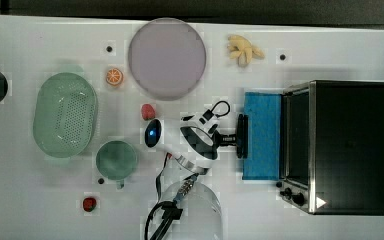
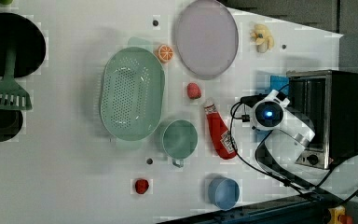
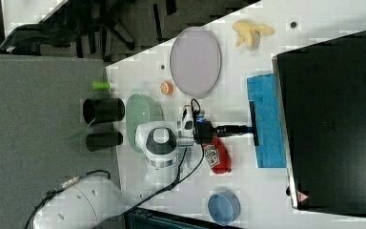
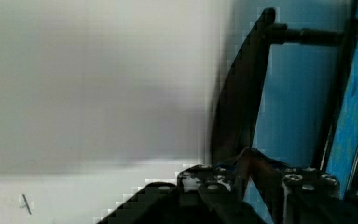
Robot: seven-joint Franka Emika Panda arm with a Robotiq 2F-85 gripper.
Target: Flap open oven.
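Gripper on oven handle.

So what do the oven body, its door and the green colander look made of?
Oven: probably painted sheet metal on top, matte black, with a shinier silver front frame. Oven door: likely glass, a flat blue-looking pane with a dark bar handle. Colander: probably plastic, pale green, evenly perforated.

**Tight spot in front of the oven**

The oven door lies flapped down over the tabletop, blocking its front. Ketchup bottle, mug and colander crowd behind the hand; bare tabletop beside the door.
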